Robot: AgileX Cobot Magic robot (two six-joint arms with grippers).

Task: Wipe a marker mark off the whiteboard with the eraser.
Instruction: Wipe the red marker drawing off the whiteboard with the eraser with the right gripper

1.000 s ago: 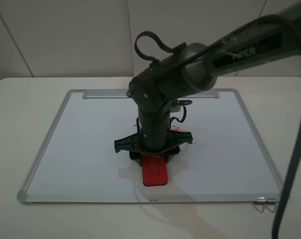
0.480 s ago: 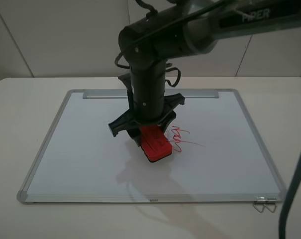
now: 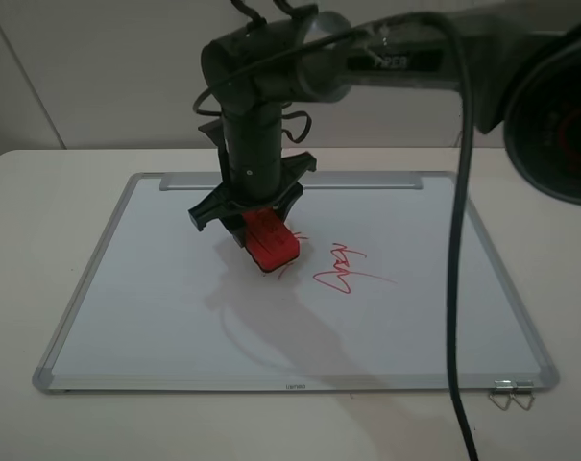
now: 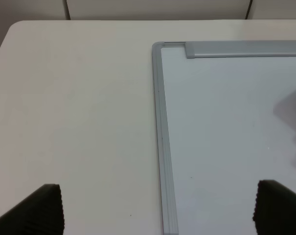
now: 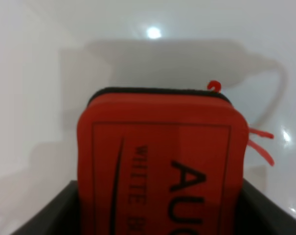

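Exterior high: right gripper (image 3: 256,229) points down (arm (image 3: 405,63) reaching leftward), clamping eraser (image 3: 272,247).

Cream table (image 3: 50,192) under flat whiteboard (image 3: 156,298)

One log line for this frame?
right gripper: shut on red rectangular eraser | eraser: over red zigzag marker mark, mostly hidden | left gripper: open, empty | tailed red scribble: uncovered
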